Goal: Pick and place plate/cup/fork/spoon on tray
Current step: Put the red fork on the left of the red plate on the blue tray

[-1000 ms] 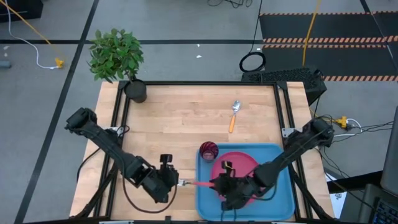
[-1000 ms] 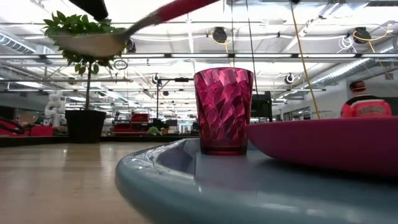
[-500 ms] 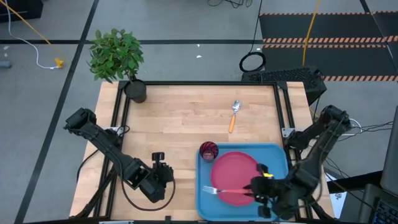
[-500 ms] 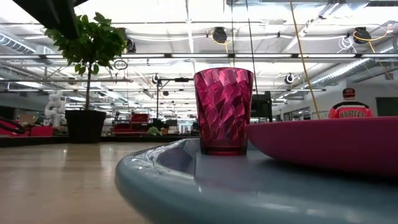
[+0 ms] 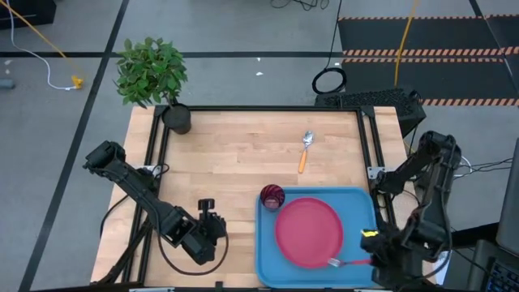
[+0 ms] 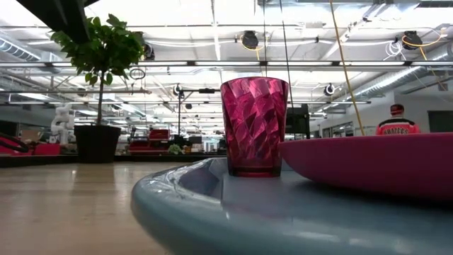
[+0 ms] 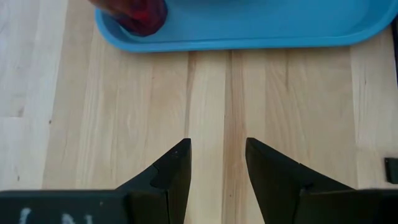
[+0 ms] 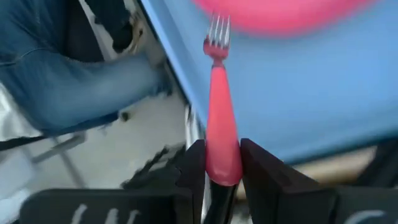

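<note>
The pinkish-red plate (image 5: 308, 231) lies on the light-blue tray (image 5: 269, 258). The dark red cup (image 5: 272, 196) stands upright on the tray's far left corner and shows in the low view (image 6: 255, 127). The orange-handled spoon (image 5: 305, 150) lies on the bare table beyond the tray. My right gripper (image 5: 366, 261) is shut on the pink-handled fork (image 5: 345, 262) over the tray's near right corner. My left gripper (image 5: 223, 229) is open and empty above the table, left of the tray (image 7: 249, 28). My right gripper pinches the fork's pink handle near its free end (image 8: 222, 163) between its two fingers. The fingers point mostly down. The tines (image 8: 216, 28) point toward the table's left, over the tray beside the plate; whether they touch the tray, I cannot tell.
A potted plant (image 5: 154, 77) stands at the table's far left corner. Bare wood lies between the tray and the spoon. A person's leg in jeans (image 8: 81, 81) shows beyond the table's edge, and another person (image 6: 396, 122) stands far back in the room.
My right gripper has carried the fork from the tray's left edge across the plate toward the table's right and near edges. My left gripper, which was at the fork's other end a second ago, has drawn back a little toward the left without it.
</note>
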### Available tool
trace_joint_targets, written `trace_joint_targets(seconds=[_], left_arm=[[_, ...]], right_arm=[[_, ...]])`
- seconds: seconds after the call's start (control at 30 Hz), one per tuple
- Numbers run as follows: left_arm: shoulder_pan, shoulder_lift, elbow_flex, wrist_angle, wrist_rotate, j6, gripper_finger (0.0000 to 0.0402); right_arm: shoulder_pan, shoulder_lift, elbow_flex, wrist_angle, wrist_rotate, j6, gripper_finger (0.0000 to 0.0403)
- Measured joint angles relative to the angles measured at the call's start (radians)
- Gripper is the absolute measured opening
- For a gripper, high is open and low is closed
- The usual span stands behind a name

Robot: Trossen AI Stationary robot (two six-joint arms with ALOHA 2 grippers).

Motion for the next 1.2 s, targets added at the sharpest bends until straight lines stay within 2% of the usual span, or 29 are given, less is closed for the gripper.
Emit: trace_joint_targets(seconds=[0.13,0.27,0.43,0.67,0.9,1.2], left_arm=[[0.000,0.000,0.000,0.001,0.000,0.000,0.0152],[0.000,0.000,0.000,0.002,0.000,0.004,0.0152],[0.001,0.000,0.000,0.002,0.000,0.005,0.0152],[0.001,0.000,0.000,0.002,0.000,0.008,0.0152],[0.001,0.000,0.000,0.002,-0.001,0.041,0.0152],[0.007,0.000,-0.001,0.002,-0.034,0.129,0.0152]], right_arm=[[0.038,-0.029,0.000,-0.039,-0.086,0.176,0.0068],[0.064,-0.060,0.000,-0.050,-0.127,0.254,0.0067],[0.078,-0.112,0.000,-0.094,-0.125,0.340,0.0067],[0.078,-0.111,0.000,-0.265,-0.111,0.547,0.0067],[0.076,-0.046,0.000,-0.291,-0.044,0.613,0.0067],[0.025,0.148,0.000,-0.263,-0.046,0.622,0.0066]])
